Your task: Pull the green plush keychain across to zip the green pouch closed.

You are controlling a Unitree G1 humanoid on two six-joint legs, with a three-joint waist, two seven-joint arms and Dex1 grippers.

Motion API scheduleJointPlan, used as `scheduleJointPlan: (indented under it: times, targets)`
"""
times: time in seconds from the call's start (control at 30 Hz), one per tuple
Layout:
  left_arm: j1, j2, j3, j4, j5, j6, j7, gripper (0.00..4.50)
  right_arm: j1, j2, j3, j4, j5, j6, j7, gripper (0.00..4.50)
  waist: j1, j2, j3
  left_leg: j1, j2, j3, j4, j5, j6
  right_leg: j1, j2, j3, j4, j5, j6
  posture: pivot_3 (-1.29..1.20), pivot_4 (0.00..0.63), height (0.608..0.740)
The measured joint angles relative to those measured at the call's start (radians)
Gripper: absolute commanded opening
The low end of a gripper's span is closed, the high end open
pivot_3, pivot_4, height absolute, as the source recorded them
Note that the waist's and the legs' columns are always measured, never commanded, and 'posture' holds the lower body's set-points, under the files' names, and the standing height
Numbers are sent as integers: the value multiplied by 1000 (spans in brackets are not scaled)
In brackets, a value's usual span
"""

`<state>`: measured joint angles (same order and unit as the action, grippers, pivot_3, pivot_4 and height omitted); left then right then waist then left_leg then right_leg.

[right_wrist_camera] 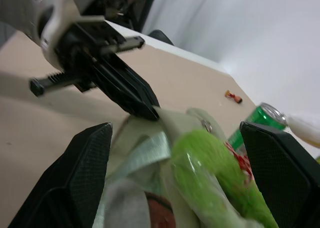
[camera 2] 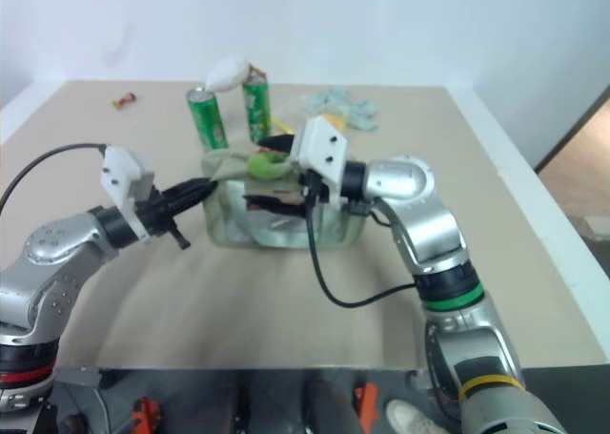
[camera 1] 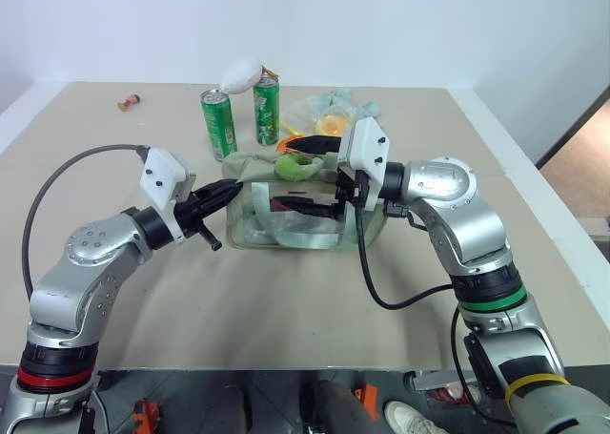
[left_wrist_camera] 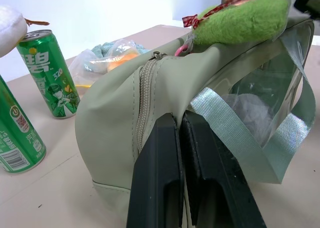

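**Pouch pinched at one end, plush keychain framed by a spread pincer**

Black fingers (left_wrist_camera: 170, 188) of the left pincer (camera 1: 227, 190) were seen pressed flat together, clenched on the fabric at the left end of the green pouch (camera 1: 276, 226), just below the end of its zipper. The green pouch was found standing on the beige worktop (camera 1: 286, 300) between the two arms, its clear window side and a pale strap turned toward the head camera. The green plush keychain (camera 1: 297, 167) was seen lying on top of the pouch, toward the middle of the zipper line, joined to the pull by a small pink ring, with a red checked ribbon at its end.

The right pincer (right_wrist_camera: 185, 153) was held level over the right part of the pouch with its fingers spread wide apart. In the right wrist view the keychain was framed between those fingers, touched by neither, so nothing was grasped on that side.

Behind the pouch two green drink cans (camera 1: 218, 123) were stood upright near each other, a white rounded object (camera 1: 240, 72) resting on top of them. A clear wrapper with orange and pale blue-green contents (camera 1: 329, 114) was seen lying beside the cans, toward the right. A small red item (camera 1: 129, 101) was left well apart, near the far left edge of the worktop.
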<state>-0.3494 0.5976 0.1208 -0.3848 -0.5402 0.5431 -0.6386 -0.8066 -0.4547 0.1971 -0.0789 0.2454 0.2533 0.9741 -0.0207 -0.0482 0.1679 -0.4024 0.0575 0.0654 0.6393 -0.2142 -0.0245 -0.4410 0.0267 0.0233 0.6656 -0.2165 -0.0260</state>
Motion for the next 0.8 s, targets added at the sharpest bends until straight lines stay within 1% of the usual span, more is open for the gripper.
scheduleJointPlan:
  times: [0.1, 0.13, 0.17, 0.2, 0.3, 0.33, 0.6, 0.8]
  targets:
    - [4, 0, 1, -4, 0, 0, 2, 0, -1, 0, 0, 23, -17, -19, 4, 2326, 0, 0, 0, 0, 0, 0, 0, 0, 0, 0, 0, 0, 0, 0, 0, 0, 150, 740]
    - [7, 0, 2, -8, 0, 0, 2, 0, -1, -2, 1, 30, -22, -28, 6, 2076, 0, 0, 0, 0, 0, 0, 0, 0, 0, 0, 0, 0, 0, 0, 0, 0, 150, 740]
    - [8, 0, 2, -10, 0, 0, 3, 0, -1, -3, 1, 37, -29, -39, 7, 1596, 0, 0, 0, 0, 0, 0, 0, 0, 0, 0, 0, 0, 0, 0, 0, 0, 150, 740]
    - [9, 0, 2, -10, 0, 0, 3, 0, -1, -3, 1, 41, -34, -45, 9, 1407, 0, 0, 0, 0, 0, 0, 0, 0, 0, 0, 0, 0, 0, 0, 0, 0, 150, 740]
    - [10, 0, 2, -10, 0, 0, 4, 0, -2, -3, 1, 44, -35, -56, 13, 230, 0, 0, 0, 0, 0, 0, 0, 0, 0, 0, 0, 0, 0, 0, 0, 0, 150, 740]
    - [10, 0, 2, -10, 0, 0, 4, 0, -2, -3, 1, 44, -35, -58, 14, 41, 0, 0, 0, 0, 0, 0, 0, 0, 0, 0, 0, 0, 0, 0, 0, 0, 150, 740]
    - [10, 0, 3, -10, 0, 0, 3, 0, -20, -10, -3, 68, -37, -80, 21, 41, 0, 0, 0, 0, 0, 0, 0, 0, 0, 0, 0, 0, 0, 0, 0, 0, 150, 740]
    - [8, 0, 2, -9, 0, 0, 2, 0, -93, -13, -46, 118, -32, -115, 5, 41, 0, 0, 0, 0, 0, 0, 0, 0, 0, 0, 0, 0, 0, 0, 0, 0, 150, 740]
